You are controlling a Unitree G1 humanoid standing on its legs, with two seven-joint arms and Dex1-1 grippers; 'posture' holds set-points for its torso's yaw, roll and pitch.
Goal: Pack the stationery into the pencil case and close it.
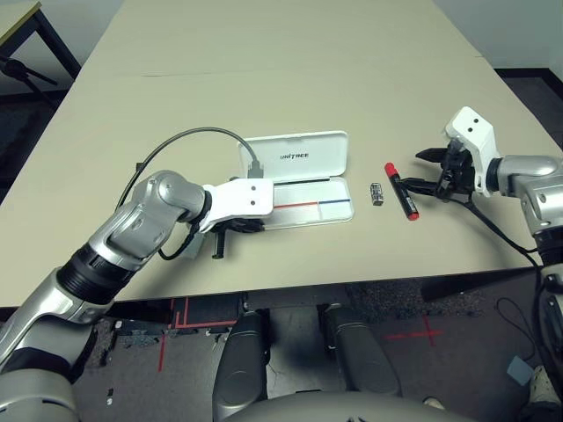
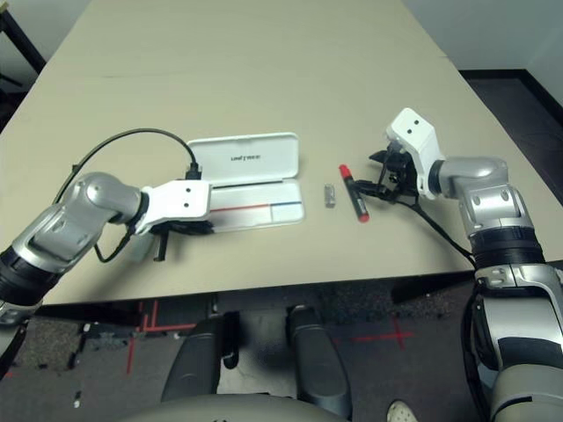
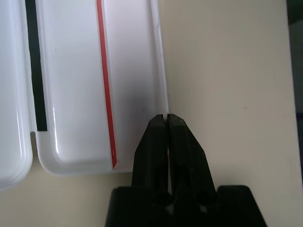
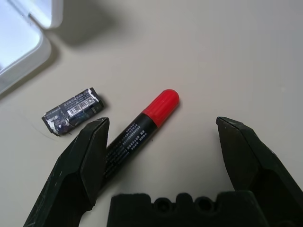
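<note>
On the pale table [image 1: 387, 88], a white pencil case [image 1: 312, 193] lies open, its tray bare; the left hand [image 3: 167, 116] has its fingertips pinched together at the tray's edge. Near the right hand [image 4: 163, 123], spread wide, a black marker with a red cap [image 4: 162, 108] lies beside one finger. Between case and marker lies a small, dark-wrapped block [image 4: 73, 112].
</note>
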